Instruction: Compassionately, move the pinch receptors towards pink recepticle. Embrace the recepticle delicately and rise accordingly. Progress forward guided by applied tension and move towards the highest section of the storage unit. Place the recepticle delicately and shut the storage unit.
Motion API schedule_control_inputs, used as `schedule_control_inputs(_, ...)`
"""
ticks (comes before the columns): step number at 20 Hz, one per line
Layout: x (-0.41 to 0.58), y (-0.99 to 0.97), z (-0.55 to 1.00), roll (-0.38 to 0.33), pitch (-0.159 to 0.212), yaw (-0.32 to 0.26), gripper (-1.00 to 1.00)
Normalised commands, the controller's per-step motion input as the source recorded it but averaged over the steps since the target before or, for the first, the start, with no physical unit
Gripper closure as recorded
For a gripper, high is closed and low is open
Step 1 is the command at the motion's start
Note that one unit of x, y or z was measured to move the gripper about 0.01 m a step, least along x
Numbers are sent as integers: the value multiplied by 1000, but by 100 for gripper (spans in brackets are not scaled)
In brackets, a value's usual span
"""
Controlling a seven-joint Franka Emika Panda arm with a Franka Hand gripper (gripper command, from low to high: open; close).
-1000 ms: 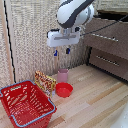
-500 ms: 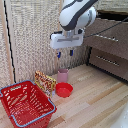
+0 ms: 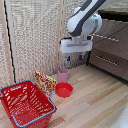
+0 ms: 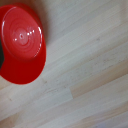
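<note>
In the exterior view the pale pink recepticle (image 3: 62,75) stands upright on the wooden surface, just behind a shallow red bowl (image 3: 64,90). My gripper (image 3: 74,59) hangs above the cup and a little toward that view's right, well clear of it. Its two blue-tipped fingers (image 3: 68,58) are spread, with nothing between them. The dark brown storage unit (image 3: 112,52) fills the view's right side, and its highest section (image 3: 114,31) shows a silver bar handle. The wrist view shows only the red bowl (image 4: 20,42) on pale wood and part of one finger at the left edge; the cup does not appear there.
A red wire-frame basket (image 3: 25,102) sits at the front of the exterior view's left. A yellow and red snack packet (image 3: 45,80) leans between the basket and the cup. A beige woven wall (image 3: 35,35) closes the back.
The arm and gripper have shifted toward the exterior view's right and slightly lower. The cup, bowl and basket have stayed in place.
</note>
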Motion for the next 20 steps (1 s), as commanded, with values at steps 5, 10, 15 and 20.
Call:
schedule_control_inputs(5, 343, 0, -254, 0, -10, 0, -100)
schedule_control_inputs(10, 365, -61, -279, -6, 0, 0, -100)
schedule_control_inputs(15, 323, -62, -232, -29, 0, 0, -100)
schedule_control_inputs(20, 279, -20, -206, -42, 2, 0, -100)
